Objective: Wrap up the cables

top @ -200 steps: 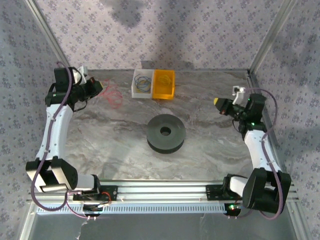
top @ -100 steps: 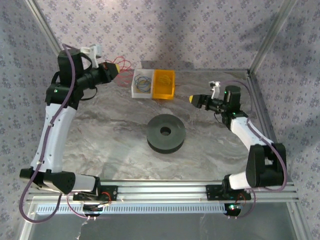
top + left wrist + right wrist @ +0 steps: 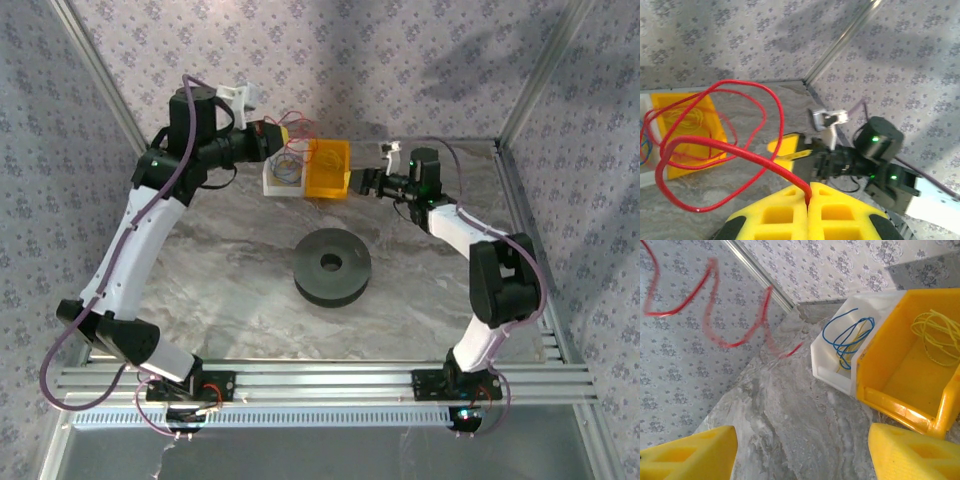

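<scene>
Top external: left end effector [image 3: 284, 134] raised, pinching cables [image 3: 775, 173]; right end effector [image 3: 356, 183] spread.

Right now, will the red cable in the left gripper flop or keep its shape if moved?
Probably springy, not limp: the red cable holds open loops in mid-air above the left gripper. Likely very light, being thin. Its blur in the right wrist view suggests swaying.

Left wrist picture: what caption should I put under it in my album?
Left end effector shut on a looping red cable, yellow bin beyond it.
</scene>
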Controlling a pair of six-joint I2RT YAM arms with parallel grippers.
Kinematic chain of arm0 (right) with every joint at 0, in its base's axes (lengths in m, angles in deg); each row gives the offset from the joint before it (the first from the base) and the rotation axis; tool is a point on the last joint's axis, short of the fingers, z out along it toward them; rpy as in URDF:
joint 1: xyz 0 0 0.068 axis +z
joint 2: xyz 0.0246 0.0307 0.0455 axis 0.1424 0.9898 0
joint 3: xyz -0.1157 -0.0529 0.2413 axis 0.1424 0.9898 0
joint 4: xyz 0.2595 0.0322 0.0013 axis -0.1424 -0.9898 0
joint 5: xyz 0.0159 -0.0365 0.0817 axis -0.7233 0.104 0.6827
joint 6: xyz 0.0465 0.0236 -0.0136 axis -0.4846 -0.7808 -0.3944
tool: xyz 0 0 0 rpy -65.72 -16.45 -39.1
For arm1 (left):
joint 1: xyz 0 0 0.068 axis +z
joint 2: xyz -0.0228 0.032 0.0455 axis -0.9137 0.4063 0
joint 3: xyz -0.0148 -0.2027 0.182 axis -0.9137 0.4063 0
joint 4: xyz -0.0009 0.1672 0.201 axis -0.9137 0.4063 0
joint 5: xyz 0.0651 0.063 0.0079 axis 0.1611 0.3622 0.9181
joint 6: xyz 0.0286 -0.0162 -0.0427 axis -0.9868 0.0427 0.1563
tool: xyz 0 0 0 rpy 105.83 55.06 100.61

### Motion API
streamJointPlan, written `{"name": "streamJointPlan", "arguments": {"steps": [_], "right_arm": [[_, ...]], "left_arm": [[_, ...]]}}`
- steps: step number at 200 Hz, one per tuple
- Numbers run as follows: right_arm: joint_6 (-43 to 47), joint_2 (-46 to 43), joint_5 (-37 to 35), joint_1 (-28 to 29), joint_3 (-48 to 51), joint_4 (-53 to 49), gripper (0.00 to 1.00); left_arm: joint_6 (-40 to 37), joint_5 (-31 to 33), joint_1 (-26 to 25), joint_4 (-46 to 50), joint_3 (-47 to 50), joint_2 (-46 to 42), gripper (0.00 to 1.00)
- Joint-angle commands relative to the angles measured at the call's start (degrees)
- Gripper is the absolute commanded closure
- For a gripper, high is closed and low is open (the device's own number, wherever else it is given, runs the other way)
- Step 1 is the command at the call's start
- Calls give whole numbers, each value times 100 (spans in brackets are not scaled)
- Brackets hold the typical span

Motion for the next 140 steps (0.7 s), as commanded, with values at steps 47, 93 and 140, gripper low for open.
{"name": "streamJointPlan", "arguments": {"steps": [47, 93, 140], "right_arm": [[-324, 663, 50, 288, -607, 817, 29], [-350, 717, -42, 332, -701, 970, 29], [-376, 828, -192, 316, -847, 1023, 29]], "left_arm": [[-13, 55, -350, -52, -558, 21, 100], [-4, 47, -442, -33, -554, 36, 100], [-12, -14, -529, -10, -549, 38, 100]]}}
